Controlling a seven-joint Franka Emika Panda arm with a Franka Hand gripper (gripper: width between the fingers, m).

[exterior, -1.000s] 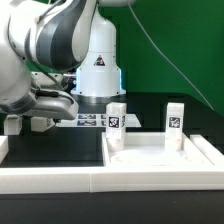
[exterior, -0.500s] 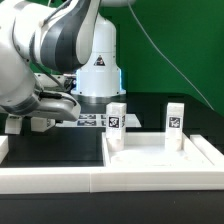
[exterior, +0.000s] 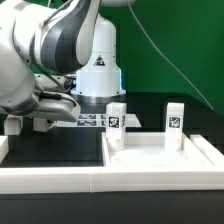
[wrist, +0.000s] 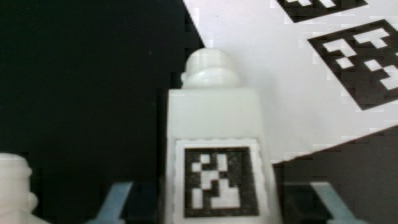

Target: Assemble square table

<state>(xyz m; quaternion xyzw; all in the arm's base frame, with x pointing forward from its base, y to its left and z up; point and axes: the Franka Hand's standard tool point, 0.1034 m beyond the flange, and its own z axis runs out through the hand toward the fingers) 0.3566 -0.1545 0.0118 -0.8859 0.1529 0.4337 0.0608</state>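
Black table (exterior: 55, 148) bearing slab (exterior: 160, 158), marker board (exterior: 92, 121)

Counts, exterior view: 1 arm (exterior: 60, 50), 1 slab (exterior: 160, 158), 4 legs (leg (exterior: 116, 115), leg (exterior: 175, 118), leg, leg), 1 marker board (exterior: 90, 121), 1 wall (exterior: 100, 182). The board's tags are too small to count there.

Wrist view: 1 whole leg (wrist: 214, 140), 1 rounded white tip (wrist: 13, 178) of unclear kind, 2 fingers (wrist: 118, 200), 2 board tags (wrist: 365, 60), both cropped.

The wrist-view leg is one of the four.

leg (exterior: 116, 117) and second leg (exterior: 176, 118) upright on slab (exterior: 160, 158) rear corners, marker board (exterior: 92, 121) behind them
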